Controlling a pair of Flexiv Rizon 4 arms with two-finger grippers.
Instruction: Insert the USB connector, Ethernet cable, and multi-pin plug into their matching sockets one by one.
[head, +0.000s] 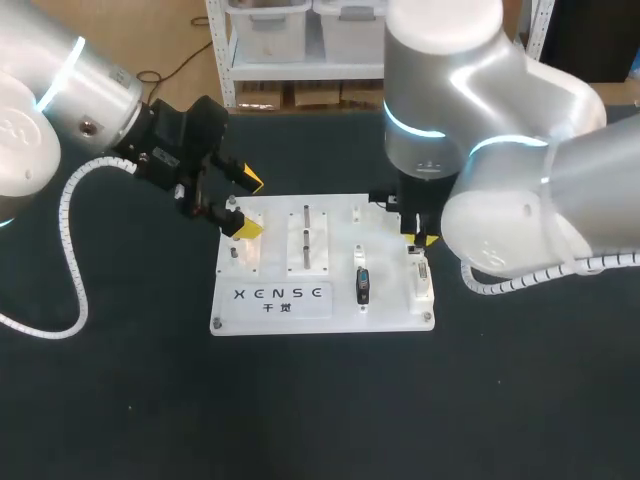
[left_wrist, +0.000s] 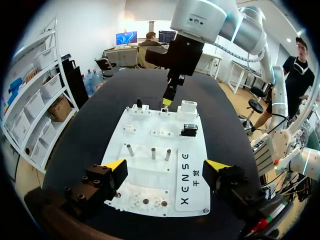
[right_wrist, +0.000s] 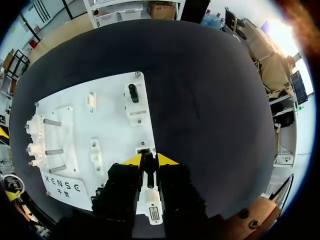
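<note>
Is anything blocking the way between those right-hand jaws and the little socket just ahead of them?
Nothing visible does. The right jaws pinch a thin dark connector, and the small socket on the white board sits directly ahead of their tips. The left jaws stand open at the board's opposite end.

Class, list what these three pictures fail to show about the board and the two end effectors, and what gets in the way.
Right end effector: in the head view its own arm covers most of it; whether it grips anything is unclear.
Dark piece at that end effector: right wrist view, too narrow to identify.
Black plug on the white board: head view, too small to tell its type.
</note>
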